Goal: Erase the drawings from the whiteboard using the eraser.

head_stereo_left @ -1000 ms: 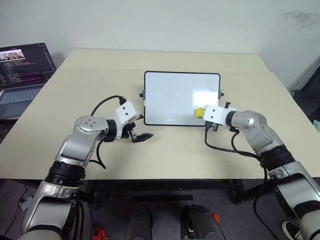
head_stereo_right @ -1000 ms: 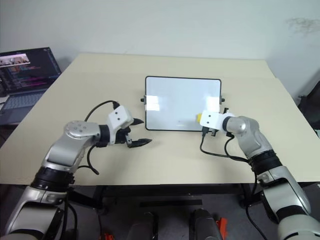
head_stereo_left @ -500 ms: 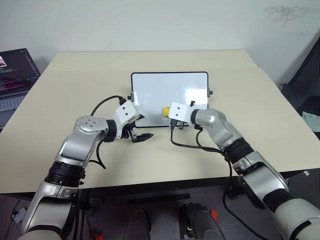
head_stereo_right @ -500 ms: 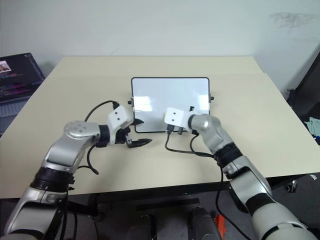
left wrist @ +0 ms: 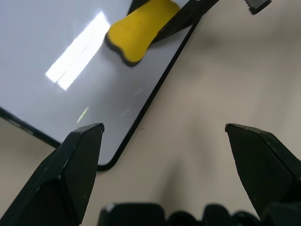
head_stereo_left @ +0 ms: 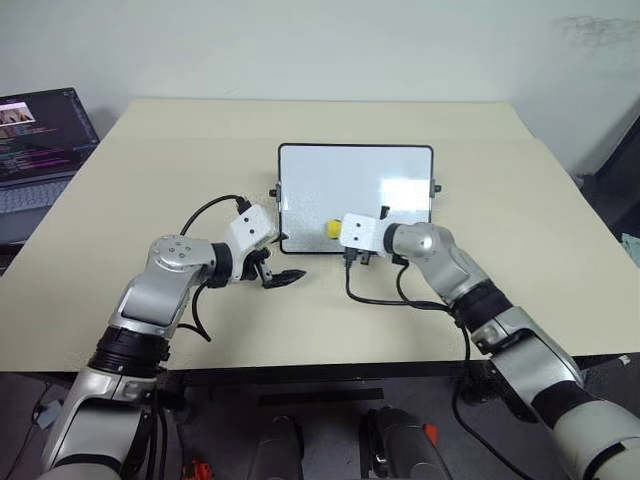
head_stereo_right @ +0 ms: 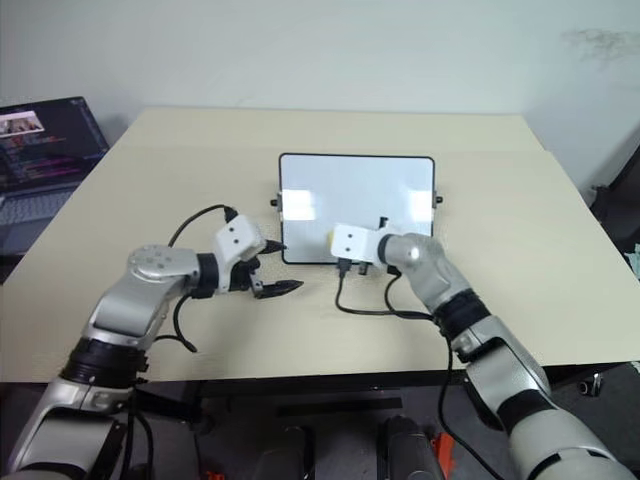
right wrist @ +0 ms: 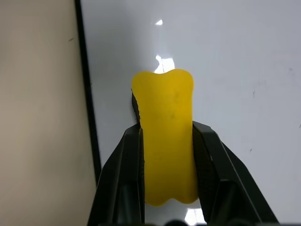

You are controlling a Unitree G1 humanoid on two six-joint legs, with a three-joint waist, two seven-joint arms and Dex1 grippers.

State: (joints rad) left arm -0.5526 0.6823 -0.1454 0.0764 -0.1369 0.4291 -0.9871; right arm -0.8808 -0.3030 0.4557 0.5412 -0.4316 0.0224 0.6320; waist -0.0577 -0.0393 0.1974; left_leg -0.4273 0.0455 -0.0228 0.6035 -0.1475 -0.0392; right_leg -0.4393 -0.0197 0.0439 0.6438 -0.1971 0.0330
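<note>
I see the yellow eraser (right wrist: 165, 141) clamped between my right gripper (right wrist: 167, 165) fingers, pressed on the whiteboard (head_stereo_left: 340, 180) near its front edge. My left gripper (left wrist: 160, 141) hovers beside the board's corner, fingers spread wide, over the table (head_stereo_left: 180, 150).

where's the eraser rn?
Head views: the eraser sits on the whiteboard's near edge, left of centre, clamped in the right gripper.

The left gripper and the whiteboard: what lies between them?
Nothing but bare table. In the left eye view, the open left gripper hovers just off the whiteboard near its corner, with no object in the gap.
</note>
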